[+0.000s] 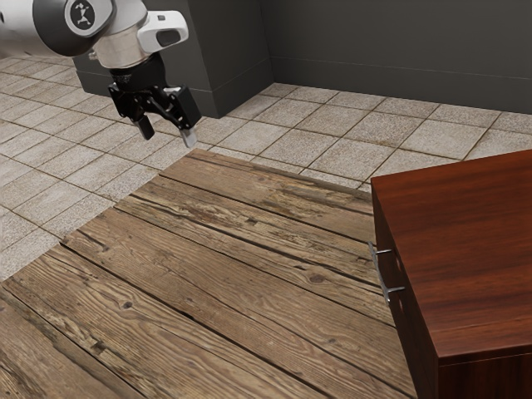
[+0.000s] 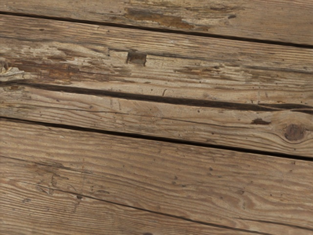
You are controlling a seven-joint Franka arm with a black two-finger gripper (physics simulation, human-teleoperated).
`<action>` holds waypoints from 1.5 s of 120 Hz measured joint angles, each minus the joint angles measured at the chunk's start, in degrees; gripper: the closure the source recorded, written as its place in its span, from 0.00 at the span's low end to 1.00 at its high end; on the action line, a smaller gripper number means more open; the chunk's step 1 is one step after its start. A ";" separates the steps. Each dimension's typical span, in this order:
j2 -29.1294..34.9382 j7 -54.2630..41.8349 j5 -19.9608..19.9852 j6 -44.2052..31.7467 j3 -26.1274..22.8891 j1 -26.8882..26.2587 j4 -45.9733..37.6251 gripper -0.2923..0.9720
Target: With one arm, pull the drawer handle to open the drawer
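- Your fingers (image 1: pixel 186 126) are spread open and empty, pointing down, hanging high over the tabletop's (image 1: pixel 233 274) far corner at the exterior view's left.
- Under the hand the wrist view has bare planks and no hardware.
- Look across the tabletop to the exterior view's right edge, where the dark red cabinet (image 1: pixel 465 241) stands with its front facing your arm.
- The drawer handle (image 1: pixel 384 271), a slim horizontal metal bar, stands out from the drawer (image 1: pixel 399 287) front.
- It's well apart from your fingers, lower and far toward the exterior view's right.
- By my read nothing is done yet: the drawer looks flush and shut.
- You have the reach, the grasp and the pull all left to do.
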State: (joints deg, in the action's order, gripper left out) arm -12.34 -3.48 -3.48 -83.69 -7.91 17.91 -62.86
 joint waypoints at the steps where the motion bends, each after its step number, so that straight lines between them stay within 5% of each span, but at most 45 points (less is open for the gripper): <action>1: 0.00 -0.01 0.00 0.00 0.00 0.00 0.00 0.23; 67: -0.41 -0.02 2.40 1.88 0.08 1.09 3.42 0.23; 112: 10.19 0.39 2.47 3.73 -1.54 -0.70 4.92 0.23; 180: 7.97 0.88 0.11 1.81 -1.21 -1.90 0.22 0.23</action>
State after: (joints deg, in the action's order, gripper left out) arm -4.37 -2.60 -3.38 -81.88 -9.12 16.01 -62.63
